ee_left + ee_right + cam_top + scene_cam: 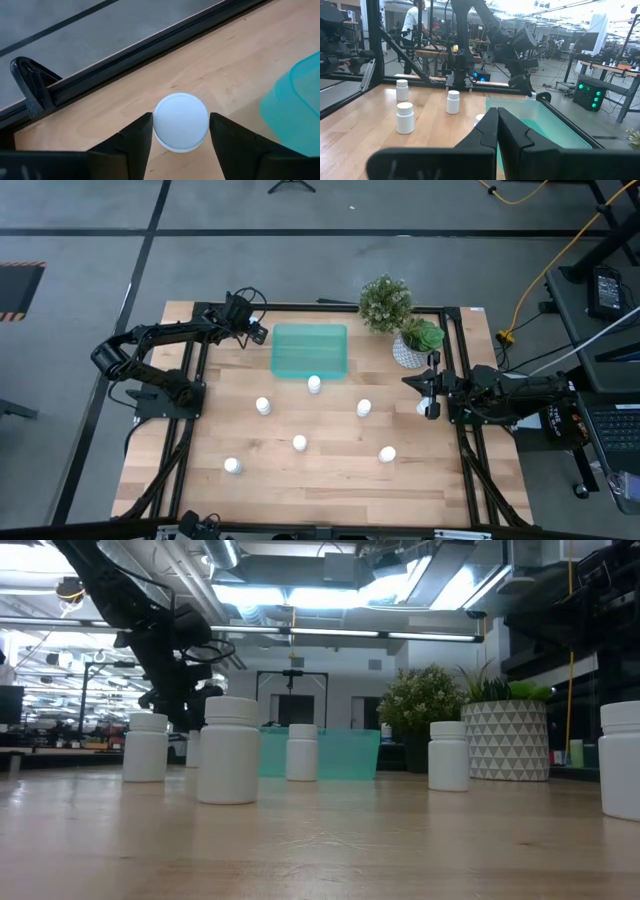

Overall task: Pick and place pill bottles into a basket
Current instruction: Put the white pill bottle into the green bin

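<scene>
Standing at the tabletop's (330, 470) far left corner beside the basket (310, 350), one pill bottle (180, 121) sits between the left gripper's (180, 131) parted fingers; other bottles (299, 442) dot the middle; the right gripper (432, 392) is shut, by the plant pot (408, 352)

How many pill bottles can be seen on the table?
8 pill bottles: one by the basket, five more on open wood, one inside the left tool. Right tool partly hides another.
</scene>
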You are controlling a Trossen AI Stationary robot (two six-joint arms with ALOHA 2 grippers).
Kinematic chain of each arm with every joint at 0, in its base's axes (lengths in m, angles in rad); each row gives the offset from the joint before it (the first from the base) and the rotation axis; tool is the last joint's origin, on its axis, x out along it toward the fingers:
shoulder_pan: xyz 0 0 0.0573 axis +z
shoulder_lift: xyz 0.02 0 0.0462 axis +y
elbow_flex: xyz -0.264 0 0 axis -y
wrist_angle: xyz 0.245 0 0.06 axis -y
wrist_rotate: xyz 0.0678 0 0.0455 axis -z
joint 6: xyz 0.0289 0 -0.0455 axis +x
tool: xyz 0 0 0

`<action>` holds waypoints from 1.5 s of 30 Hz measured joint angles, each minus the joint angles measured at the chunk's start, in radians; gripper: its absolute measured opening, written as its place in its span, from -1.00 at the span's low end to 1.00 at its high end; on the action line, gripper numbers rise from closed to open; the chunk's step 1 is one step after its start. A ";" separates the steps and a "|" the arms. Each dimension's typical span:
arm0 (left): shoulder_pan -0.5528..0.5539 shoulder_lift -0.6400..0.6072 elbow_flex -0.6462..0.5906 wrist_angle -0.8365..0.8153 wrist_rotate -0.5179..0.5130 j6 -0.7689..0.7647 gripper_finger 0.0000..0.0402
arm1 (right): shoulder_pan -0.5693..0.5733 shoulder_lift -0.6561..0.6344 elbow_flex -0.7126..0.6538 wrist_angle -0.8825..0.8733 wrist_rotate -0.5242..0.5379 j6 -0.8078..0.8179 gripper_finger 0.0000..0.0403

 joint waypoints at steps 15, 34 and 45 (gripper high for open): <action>0.000 -0.004 0.000 0.001 0.024 0.085 -0.27 | 0.000 0.000 0.000 0.000 0.000 0.000 -0.95; -0.053 -0.262 0.057 -0.190 0.050 0.115 -0.27 | 0.000 0.000 0.000 0.000 0.000 -0.004 -0.95; -0.195 -0.375 0.057 -0.173 0.162 0.145 -0.27 | 0.000 0.000 0.000 0.000 0.000 -0.002 -0.95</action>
